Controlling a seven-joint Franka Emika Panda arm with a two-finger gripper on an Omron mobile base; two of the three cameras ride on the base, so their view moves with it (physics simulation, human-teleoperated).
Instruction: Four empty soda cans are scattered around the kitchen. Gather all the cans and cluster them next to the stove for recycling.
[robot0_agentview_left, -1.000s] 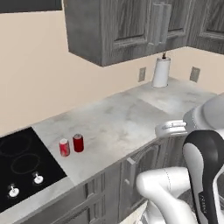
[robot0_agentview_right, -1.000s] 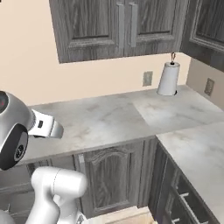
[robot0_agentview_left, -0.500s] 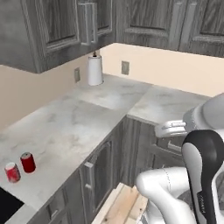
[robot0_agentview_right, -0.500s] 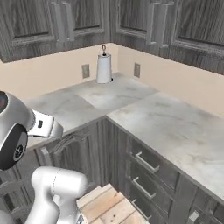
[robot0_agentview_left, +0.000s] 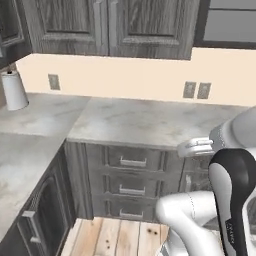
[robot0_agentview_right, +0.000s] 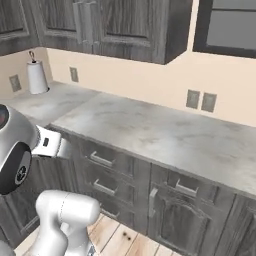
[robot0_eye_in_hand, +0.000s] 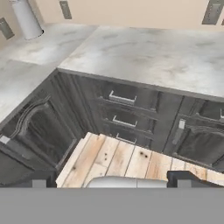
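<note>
Base has turned: stove and two soda cans beside it gone from frame; now corner counter (robot0_agentview_left: 145, 122), paper towel roll (robot0_agentview_left: 14, 90). Gripper (robot0_eye_in_hand: 111, 180) wide, empty. Likely searching for remaining cans.

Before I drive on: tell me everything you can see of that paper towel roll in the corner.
The paper towel roll is a plain white cylinder standing upright on the grey marble counter, back in the corner against the cream wall. A thin dark holder post with a small loop on top sticks out above it. A grey wall outlet sits beside it. Nothing else touches it.
</note>
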